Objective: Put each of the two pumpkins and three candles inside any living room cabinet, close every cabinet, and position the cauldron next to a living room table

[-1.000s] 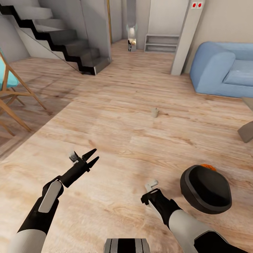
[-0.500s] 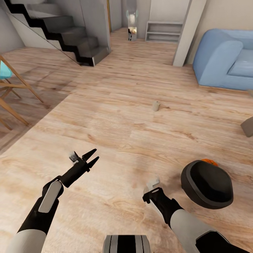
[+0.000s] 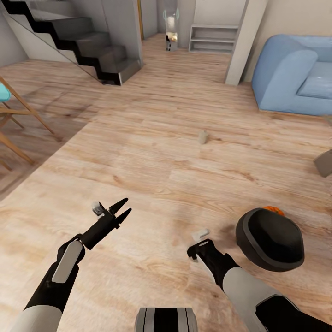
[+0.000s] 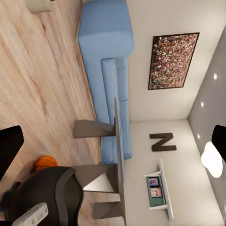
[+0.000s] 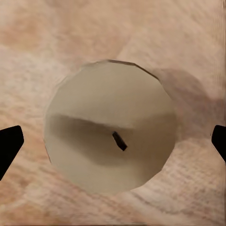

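Since 1 s ago the right gripper [image 5: 113,141] has been lowered, fingers spread wide, directly over 1 candle [image 5: 112,133] on the floor, so a grasp looks imminent, nothing yet touched; the left gripper [image 3: 121,208] is held open and empty, the cauldron [image 3: 269,239] at 3 o'clock.

candle [image 5: 110,134]: top face toward camera, dark wick at centre | surface: wood floor [image 5: 42,37] | right gripper [image 5: 113,141]: black fingertips at either edge, spread, clear of candle
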### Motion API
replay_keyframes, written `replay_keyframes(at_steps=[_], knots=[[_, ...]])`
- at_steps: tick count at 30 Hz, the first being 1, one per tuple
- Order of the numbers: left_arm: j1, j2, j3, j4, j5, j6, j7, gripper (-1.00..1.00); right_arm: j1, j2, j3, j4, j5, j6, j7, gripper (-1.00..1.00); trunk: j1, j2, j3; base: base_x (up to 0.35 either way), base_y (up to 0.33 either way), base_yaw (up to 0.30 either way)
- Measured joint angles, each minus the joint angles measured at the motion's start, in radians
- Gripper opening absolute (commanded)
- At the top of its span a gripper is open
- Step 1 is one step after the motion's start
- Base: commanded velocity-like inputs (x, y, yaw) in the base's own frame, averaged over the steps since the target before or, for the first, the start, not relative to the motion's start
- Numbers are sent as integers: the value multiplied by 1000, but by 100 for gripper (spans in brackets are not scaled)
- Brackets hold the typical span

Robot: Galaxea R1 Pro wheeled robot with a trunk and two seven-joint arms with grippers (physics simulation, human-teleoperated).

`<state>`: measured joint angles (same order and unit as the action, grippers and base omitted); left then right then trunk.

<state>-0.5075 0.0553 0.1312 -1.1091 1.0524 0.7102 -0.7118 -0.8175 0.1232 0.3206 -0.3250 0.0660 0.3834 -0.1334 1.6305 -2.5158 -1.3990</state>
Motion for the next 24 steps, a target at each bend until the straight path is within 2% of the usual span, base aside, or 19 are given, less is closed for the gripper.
replay_keyframes(at_steps=[3,9,10,13,24], knots=[[0,0,0,0,0,0,0,100,0,0,0,0,0,0,0,100,0,0,2,0,0,-186],[0,-4,-1,1,-1,0,0,100,0,3,3,1,5,10,-2,100,0,0,3,0,0,-23],[0,-10,-1,1,-1,-1,0,100,0,4,4,-2,6,51,-2,100,0,0,3,0,0,-2],[0,-18,-1,2,-2,-1,0,100,-1,7,7,-10,6,80,3,100,0,0,3,0,0,0],[1,-20,-1,1,-2,-1,1,100,-2,8,11,-12,8,86,6,100,1,0,-4,0,0,0]])
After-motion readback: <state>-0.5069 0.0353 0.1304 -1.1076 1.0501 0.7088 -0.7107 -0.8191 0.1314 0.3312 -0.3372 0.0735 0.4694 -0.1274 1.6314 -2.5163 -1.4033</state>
